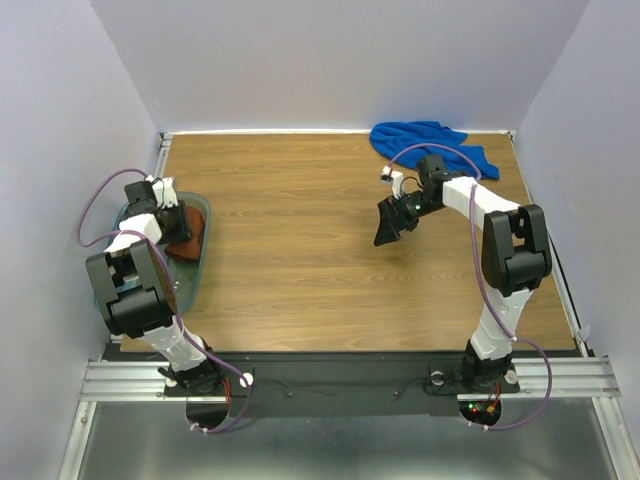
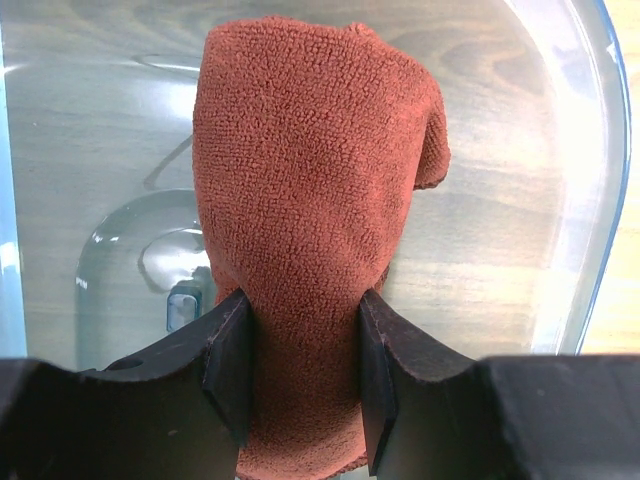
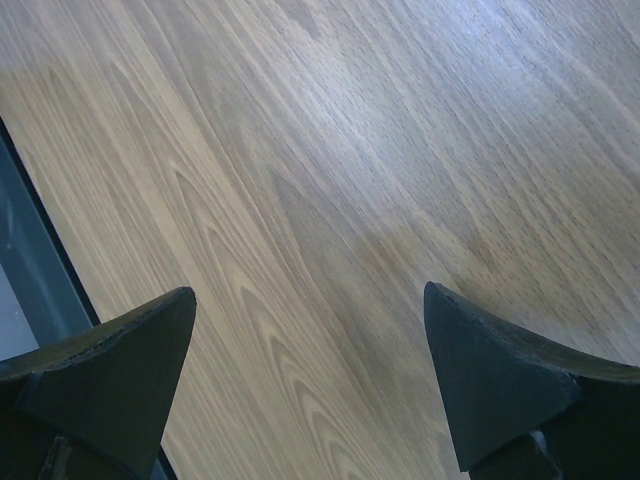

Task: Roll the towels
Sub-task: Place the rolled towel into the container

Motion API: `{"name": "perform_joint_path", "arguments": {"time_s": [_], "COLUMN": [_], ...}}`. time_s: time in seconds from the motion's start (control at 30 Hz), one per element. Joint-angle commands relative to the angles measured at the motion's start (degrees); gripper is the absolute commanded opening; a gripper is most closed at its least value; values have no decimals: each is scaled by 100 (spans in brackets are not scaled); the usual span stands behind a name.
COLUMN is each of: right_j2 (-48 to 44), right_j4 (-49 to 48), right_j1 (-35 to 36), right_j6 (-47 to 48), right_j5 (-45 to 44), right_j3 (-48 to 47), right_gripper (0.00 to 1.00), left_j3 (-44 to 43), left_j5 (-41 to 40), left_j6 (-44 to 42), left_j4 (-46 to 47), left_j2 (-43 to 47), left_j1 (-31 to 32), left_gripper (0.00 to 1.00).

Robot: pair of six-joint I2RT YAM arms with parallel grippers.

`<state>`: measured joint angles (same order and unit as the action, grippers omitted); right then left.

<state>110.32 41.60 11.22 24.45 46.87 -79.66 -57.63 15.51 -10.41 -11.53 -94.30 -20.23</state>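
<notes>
The fingers (image 2: 228, 370) of the left gripper (image 2: 303, 320) are black, blocky and matte, set about halfway closed and pressed against both sides of the rust towel (image 2: 310, 180), which they clamp near its lower end. The towel is a thick, rounded bundle of nubby, looped cloth, wider at the far end, with a small loose flap at its right edge. It sits inside the bin (image 2: 603, 200), a translucent teal plastic tub with smooth, glossy walls and rounded corners, the wood grain showing through its clear floor; I cannot tell whether the towel rests on that floor or hangs just above it. The bin stands at the table's left edge. The right gripper (image 3: 308, 292) has its two dark, wedge-shaped fingers spread wide apart with nothing between them, hovering over bare wood near mid-table. The blue towel (image 1: 425, 140) lies crumpled and unrolled in a soft heap at the far right corner, well apart from that gripper. The table (image 1: 300, 260) is brown wood-grain laminate, smooth and faintly shiny. Plain pale walls (image 1: 330, 60) close it in on three sides, and a ridged metal rail (image 1: 340, 378) runs along the near edge under both arm bases.
</notes>
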Motion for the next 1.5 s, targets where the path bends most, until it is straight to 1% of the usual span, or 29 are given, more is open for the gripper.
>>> {"name": "perform_joint_path", "arguments": {"time_s": [0.0,0.03,0.2,0.23,0.3,0.37,0.47,0.5,0.7,0.73,0.97,1.0,1.03,1.07,1.13,1.47], "right_j2": [-2,-2,-2,-19,-37,-72,-107,-107,-142,-143,-143,-143,-143,-143,-151,-222], "right_j4": [-3,-3,-3,5,-3,-3,-3,-3,-3,-3,-12,-12,-12,-12,-12,-12], "right_j1": [-32,-24,-33,-24,-24,-33,-33,-33,-24,-32,-24,-32,-33,-24,-33,-24], "right_j6": [95,95,87,87,86,87,95,113,148,157,166,157,157,157,148,87], "right_j5": [-20,-12,-20,-20,-11,-29,-29,-29,-12,-11,50,59,59,68,76,111], "right_j3": [47,47,12,3,3,12,38,47,99,100,82,82,82,82,82,-6], "right_gripper": [100,100,100,100,100,100,100,100,100,100,100,100,100,100,100,100], "left_j3": [85,85,32,6,-38,-56,-100,-100,-214,-214,-319,-346,-372,-398,-460,-934], "left_j5": [-126,-153,-276,-276,-320,-329,-355,-373,-364,-382,-443,-461,-478,-478,-505,-426], "left_j6": [101,66,-83,-101,-119,-154,-180,-180,-285,-312,-417,-426,-426,-435,-444,-602], "left_j4": [-69,-77,-218,-236,-297,-332,-403,-411,-587,-605,-737,-754,-763,-772,-816,-1245], "left_j2": [-220,-229,-229,-229,-220,-185,-115,-97,35,52,114,131,175,193,263,693], "left_j1": [63,63,72,80,80,80,80,80,80,80,72,72,63,63,54,63], "left_gripper": [14,21,31,34,38,44,46,51,59,63,67,69,76,77,89,90]}}
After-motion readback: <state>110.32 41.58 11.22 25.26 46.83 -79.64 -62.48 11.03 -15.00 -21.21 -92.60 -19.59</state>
